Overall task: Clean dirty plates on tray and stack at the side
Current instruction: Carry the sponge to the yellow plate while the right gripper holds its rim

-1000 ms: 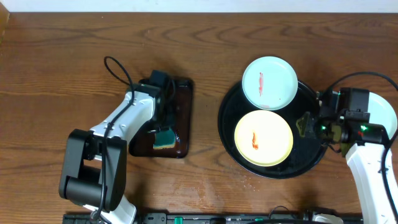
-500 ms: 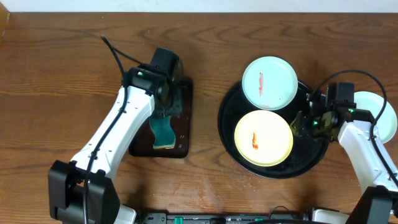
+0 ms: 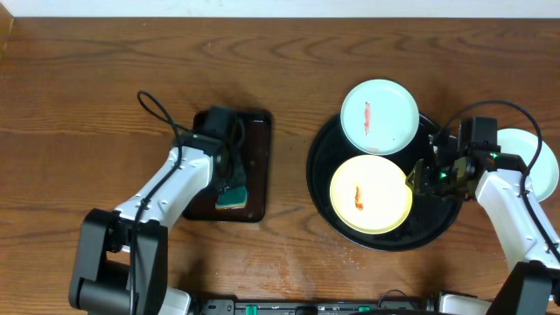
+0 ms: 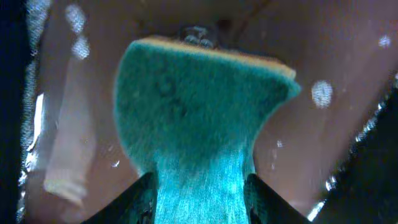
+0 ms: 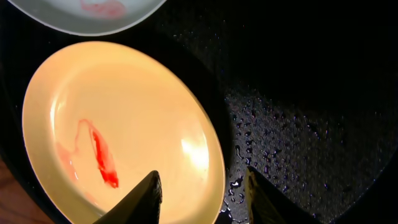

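**Left arm pulls back; right arm barely shifts**

Since half a second ago, we see the left arm folded back toward its base. The left gripper now hangs over the near end of the small tray rather than its middle. The sponge, which lay stretched out then, now shows only as a short green lump. In the left wrist view its fingers stand open on both sides of the sponge, at its narrow waist.

The right gripper sits almost where it was, low over the tray. Its fingers stand apart. One is above the yellow plate and the other above wet black tray; we cannot tell whether either touches the rim.

The yellow plate lies in the tray, red smear at its centre. The mint plate, also smeared, rests on the tray's far rim. A third plate sits on the table just right of the tray, partly hidden by the right arm.
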Controlling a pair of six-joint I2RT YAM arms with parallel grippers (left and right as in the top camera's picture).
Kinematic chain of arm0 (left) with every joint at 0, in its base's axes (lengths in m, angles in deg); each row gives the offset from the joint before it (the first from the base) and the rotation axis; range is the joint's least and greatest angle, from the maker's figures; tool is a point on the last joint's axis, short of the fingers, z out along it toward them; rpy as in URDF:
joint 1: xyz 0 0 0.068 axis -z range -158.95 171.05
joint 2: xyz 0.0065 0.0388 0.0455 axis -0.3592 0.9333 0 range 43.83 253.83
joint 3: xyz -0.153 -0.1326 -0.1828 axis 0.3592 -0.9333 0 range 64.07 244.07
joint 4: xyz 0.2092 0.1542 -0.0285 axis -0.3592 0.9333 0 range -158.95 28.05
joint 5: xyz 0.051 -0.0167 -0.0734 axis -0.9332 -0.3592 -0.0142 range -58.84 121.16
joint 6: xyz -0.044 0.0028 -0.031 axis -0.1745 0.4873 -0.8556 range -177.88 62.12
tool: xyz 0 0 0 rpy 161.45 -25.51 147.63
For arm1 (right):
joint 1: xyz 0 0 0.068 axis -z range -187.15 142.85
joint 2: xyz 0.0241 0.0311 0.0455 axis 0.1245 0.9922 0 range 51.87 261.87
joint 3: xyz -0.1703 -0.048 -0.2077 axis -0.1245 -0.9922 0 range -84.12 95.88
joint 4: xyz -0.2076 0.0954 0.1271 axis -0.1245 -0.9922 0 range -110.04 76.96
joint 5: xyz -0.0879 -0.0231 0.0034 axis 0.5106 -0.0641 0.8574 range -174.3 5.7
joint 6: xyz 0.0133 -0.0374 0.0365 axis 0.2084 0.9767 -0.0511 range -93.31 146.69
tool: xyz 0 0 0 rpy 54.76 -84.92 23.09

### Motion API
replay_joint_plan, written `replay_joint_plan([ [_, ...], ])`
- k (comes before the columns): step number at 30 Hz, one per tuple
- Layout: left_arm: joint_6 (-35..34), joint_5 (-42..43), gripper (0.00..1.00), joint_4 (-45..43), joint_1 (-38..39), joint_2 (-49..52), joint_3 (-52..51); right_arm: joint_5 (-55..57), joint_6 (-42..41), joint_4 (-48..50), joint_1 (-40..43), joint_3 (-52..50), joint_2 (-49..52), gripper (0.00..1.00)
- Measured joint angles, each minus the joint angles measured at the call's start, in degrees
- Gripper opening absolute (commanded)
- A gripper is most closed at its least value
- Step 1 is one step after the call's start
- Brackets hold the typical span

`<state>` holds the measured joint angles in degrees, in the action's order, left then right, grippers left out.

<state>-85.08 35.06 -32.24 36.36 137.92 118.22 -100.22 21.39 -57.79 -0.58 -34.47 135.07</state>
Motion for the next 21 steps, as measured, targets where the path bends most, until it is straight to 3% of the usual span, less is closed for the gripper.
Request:
replay_joint_plan([
  [4,0.0,-0.3,0.34,-3.6,0.0,0.0,-2.3,0.0,0.0,-0.3,0.0,0.0,0.0,0.39],
  [10,0.0,-0.9,0.33,-4.1,0.2,0.0,-2.8,0.0,0.0,-0.2,0.0,0.0,0.0,0.38],
  [11,0.0,-0.9,0.30,-4.6,0.2,0.0,-3.1,0.0,0.0,-0.3,0.0,0.0,0.0,0.38],
  [14,0.2,-0.9,0.08,-6.2,0.3,0.5,-3.9,0.0,0.0,-0.3,0.0,0.0,0.0,0.38],
  [21,0.6,-1.1,0.07,-1.6,0.3,1.5,-1.4,0.0,-0.1,-0.7,0.0,0.0,0.0,0.36],
])
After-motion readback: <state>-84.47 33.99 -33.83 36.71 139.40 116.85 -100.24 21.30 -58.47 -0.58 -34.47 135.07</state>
